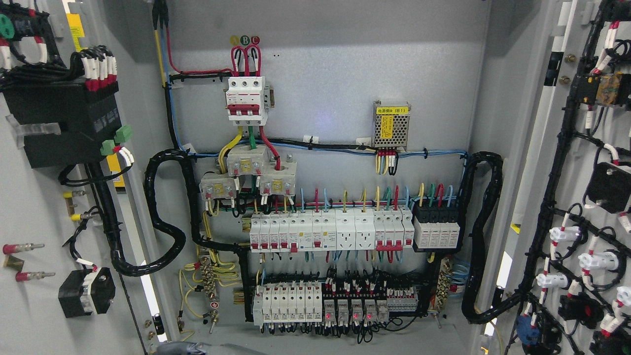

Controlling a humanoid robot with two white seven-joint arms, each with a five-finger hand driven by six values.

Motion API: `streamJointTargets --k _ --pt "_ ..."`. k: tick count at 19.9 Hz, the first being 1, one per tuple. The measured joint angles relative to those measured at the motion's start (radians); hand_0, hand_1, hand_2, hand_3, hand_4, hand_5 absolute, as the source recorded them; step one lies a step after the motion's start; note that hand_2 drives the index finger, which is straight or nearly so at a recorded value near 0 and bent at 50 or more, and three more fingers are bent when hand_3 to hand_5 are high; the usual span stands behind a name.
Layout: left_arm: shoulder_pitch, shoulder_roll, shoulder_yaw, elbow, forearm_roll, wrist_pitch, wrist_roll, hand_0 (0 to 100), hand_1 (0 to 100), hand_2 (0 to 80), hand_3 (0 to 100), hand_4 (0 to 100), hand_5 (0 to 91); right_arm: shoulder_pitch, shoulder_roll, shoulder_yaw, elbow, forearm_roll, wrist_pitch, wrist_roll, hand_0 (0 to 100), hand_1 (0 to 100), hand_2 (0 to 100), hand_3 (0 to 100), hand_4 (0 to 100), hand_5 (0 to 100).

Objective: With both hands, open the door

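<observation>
Fingers out of sight, grip unknowable; both doors (34, 207) swung wide either side of breaker cabinet (325, 148), so judged finished; withdraw clear of wiring.

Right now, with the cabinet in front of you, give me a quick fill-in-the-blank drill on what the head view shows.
1. Both cabinet doors, the left door and the right door, stand ____.
2. The power supply module on the back panel carries a ____ label.
3. The three-pole main breaker sits ____ the rows of small breakers.
4. Small indicator lights on the bottom row of relays glow ____.

Missing words: open; yellow; above; red
</observation>
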Motion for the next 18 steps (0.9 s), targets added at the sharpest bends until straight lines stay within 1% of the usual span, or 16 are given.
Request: streamJointTargets --k 5,9,18 --pt "0.0 0.0 0.0 0.0 0.0 0.0 0.0 31 11 0.0 0 0 0.0 0.001 0.017 0.05 -0.005 0.001 -0.001 -0.003 22 7 0 0 0 0" --pt "0.0 0.0 0.0 0.0 0.0 0.0 0.0 31 11 0.0 0 0 0.0 -0.005 0.026 0.076 -0.007 0.001 -0.001 -0.005 22 7 0 0 0 0" --pt "0.0 0.0 0.0 0.0 0.0 0.0 0.0 31 11 0.0 0 0 0.0 -0.052 0.037 0.127 -0.007 0.001 -0.001 -0.006 21 7 0 0 0 0"
